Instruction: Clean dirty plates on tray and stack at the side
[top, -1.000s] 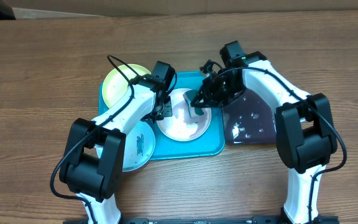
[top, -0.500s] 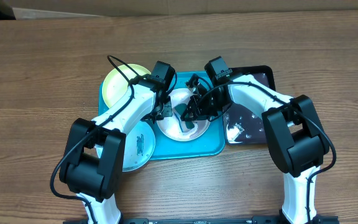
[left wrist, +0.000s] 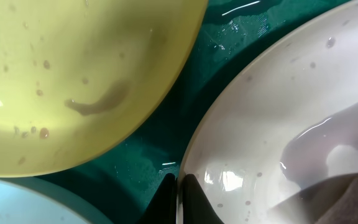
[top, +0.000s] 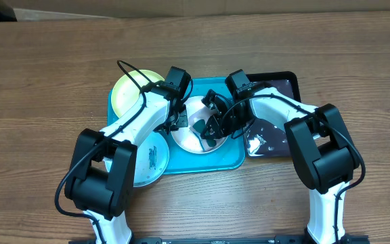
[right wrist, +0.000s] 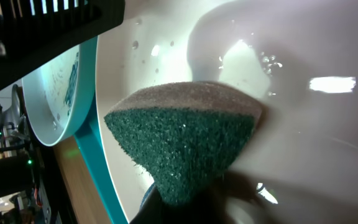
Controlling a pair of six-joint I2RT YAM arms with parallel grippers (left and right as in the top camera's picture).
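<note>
Brown wood-grain surface (top: 46, 81) fills the overhead view, with little room beyond. My right hand (top: 210, 127), clamped on the green sponge (right wrist: 185, 143), has come down from above onto the white plate (top: 189, 140) in the turquoise tray (top: 234, 160). My left hand (left wrist: 178, 196) pinches the plate's 9 o'clock rim. Scrubbing is under way, I judge, with stacking to come.

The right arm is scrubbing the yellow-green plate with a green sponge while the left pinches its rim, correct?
No: the sponge presses the white plate, as the right wrist view shows. The left end effector pinches that plate's rim; the yellow-green plate lies beside it.
</note>
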